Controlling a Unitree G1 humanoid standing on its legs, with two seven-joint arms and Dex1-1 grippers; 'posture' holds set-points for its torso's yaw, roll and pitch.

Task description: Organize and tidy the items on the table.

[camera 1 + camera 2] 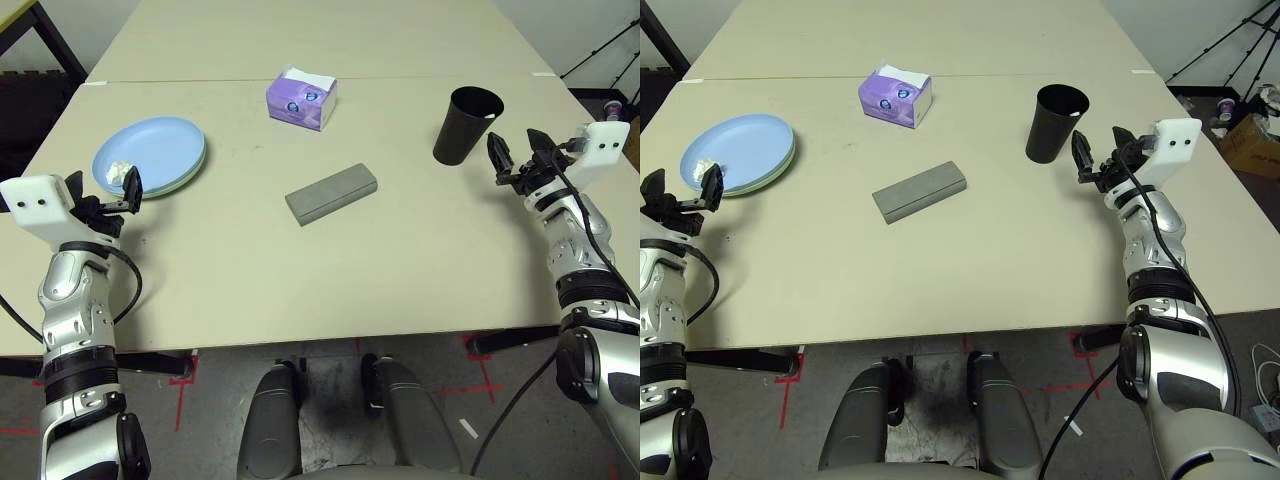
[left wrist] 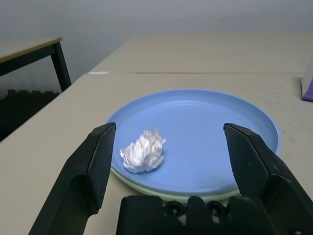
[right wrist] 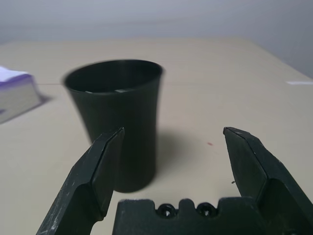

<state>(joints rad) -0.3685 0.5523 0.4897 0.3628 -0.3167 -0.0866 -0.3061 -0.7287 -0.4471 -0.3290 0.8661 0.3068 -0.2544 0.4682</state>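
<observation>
Pale beige table [image 1: 400, 290] runs wide under me, w/ a second tabletop butted on at the far side. One grey glasses case [image 1: 331, 193] lies flat near the middle, long axis diagonal: far end toward my right, near end toward my left. Plenty of bare top all round it, esp. toward the near edge. Two plates stacked at far left, light blue plate [image 1: 160, 150] on a light green plate [image 2: 161, 192], close to the table's left edge; one crumpled tissue [image 2: 143, 151] sits on the blue one. One black cup [image 1: 466, 124] upright at right, mouth up, something pale inside, can't tell what. One purple tissue box [image 1: 300, 98] beyond the case. My left gripper [image 1: 103, 199] hangs released just short of the plates, empty. My right gripper [image 1: 515, 157] is spread wide beside the cup, not touching.
</observation>
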